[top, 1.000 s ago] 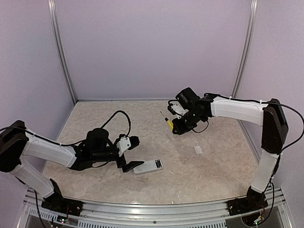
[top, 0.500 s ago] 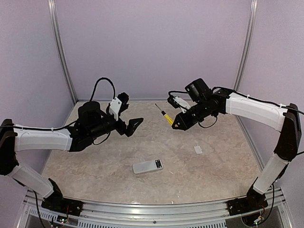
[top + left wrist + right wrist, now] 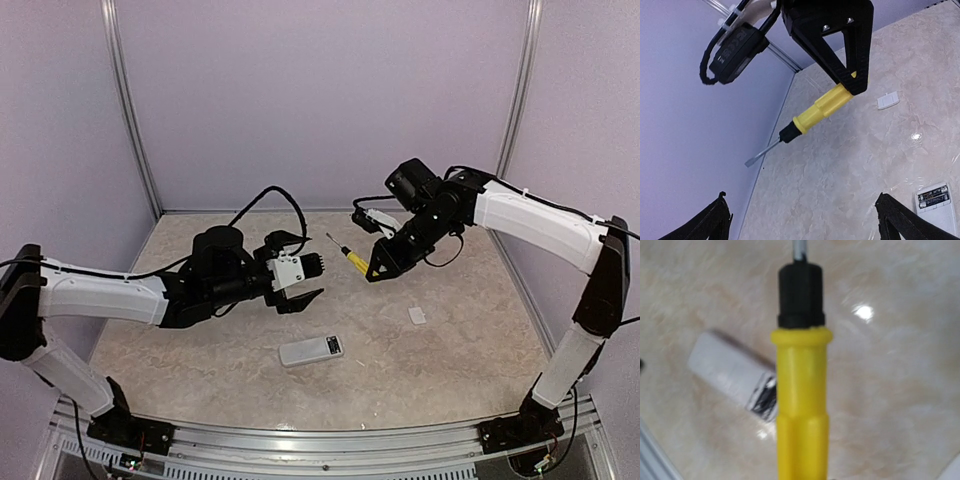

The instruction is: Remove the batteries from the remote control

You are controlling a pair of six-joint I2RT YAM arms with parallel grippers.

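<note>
While our right pincer (image 3: 378, 268) has hardly shifted, our left pincer (image 3: 314, 282) has risen up and slightly back from near the remote control — jaws spread wide, holding nothing.
Our right pincer is clenched on the yellow screwdriver (image 3: 352, 259), with a free gap between it and the left one. The remote control (image 3: 311, 350) lies on the marbled table (image 3: 460, 370) just nearward of the left pincer, batteries (image 3: 934, 195) showing in its open bay; the white cover piece (image 3: 417, 315) lies nearward of the right pincer — lilac walls (image 3: 320, 100) all round.
</note>
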